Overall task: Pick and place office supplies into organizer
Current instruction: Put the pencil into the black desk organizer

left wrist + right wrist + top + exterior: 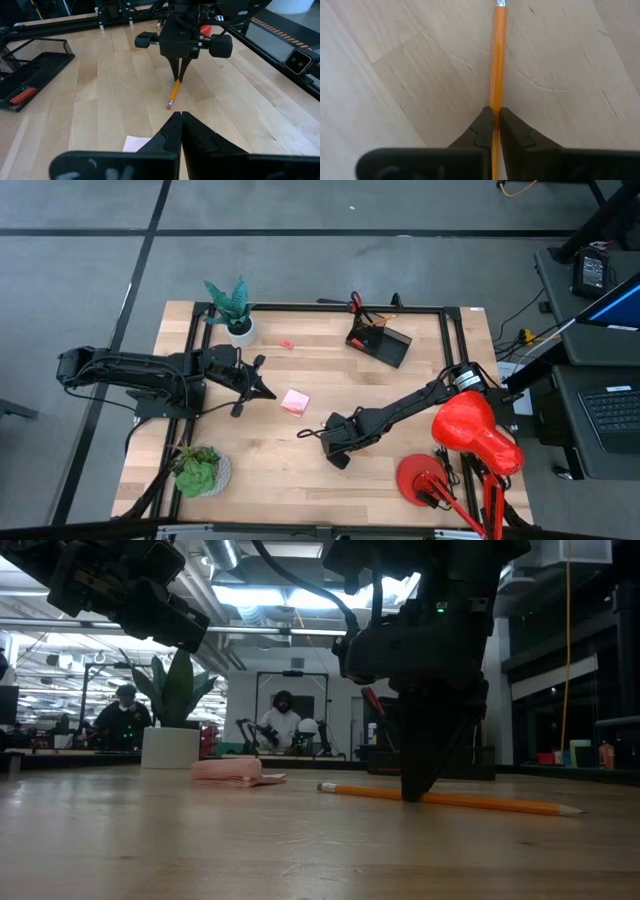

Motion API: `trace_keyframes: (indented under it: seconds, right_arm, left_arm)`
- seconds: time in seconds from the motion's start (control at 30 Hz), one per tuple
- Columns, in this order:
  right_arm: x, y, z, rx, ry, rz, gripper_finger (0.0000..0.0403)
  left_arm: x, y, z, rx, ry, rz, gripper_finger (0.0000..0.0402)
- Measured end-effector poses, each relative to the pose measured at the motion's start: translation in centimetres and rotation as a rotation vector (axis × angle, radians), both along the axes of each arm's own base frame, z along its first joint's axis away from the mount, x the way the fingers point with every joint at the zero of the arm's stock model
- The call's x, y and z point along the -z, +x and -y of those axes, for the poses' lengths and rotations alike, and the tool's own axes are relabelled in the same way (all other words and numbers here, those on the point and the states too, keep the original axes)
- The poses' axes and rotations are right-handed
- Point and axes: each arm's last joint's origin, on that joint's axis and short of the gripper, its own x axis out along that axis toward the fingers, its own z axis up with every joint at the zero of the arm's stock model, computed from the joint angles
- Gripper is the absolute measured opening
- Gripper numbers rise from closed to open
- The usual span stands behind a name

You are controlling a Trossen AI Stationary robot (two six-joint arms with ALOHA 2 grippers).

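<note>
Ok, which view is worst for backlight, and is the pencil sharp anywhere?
Low view: ceiling lights glare behind, so the right gripper is a silhouette, though the pencil stays readable. Right wrist view: pencil crisp, evenly lit. Left wrist view: its own jaws look soft up close.

pencil [498, 60]: orange, flat on table, pinched btwn dark fingers
sticky pad [294, 401]: pink, mid-table
organizer [381, 340]: black mesh, far edge

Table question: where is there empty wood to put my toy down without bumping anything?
Bare wood lies between the white-potted plant and the black organizer, with only a tiny red eraser there. It is crowded mid-table: the right hand pinches the orange pencil, near the pink sticky notes and the left hand.
</note>
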Motion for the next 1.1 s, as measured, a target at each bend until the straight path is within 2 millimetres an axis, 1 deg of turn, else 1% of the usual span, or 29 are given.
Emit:
trace_keyframes:
  seconds: [0.83,0.97,1.1]
  right_arm:
    - [0.0,0.0,0.0,0.000,0.001,-0.002,0.0020]
    - [-0.3,0.2,-0.1,-0.009,0.003,-0.003,0.0020]
    - [-1.2,0.8,-0.3,-0.047,-0.002,-0.003,0.0020]
  left_arm:
    - [0.0,0.0,0.0,0.000,0.000,0.000,0.0006]
    - [0.0,0.0,0.0,0.000,0.000,0.001,0.0006]
    - [0.0,0.0,0.0,0.000,0.000,0.001,0.0006]
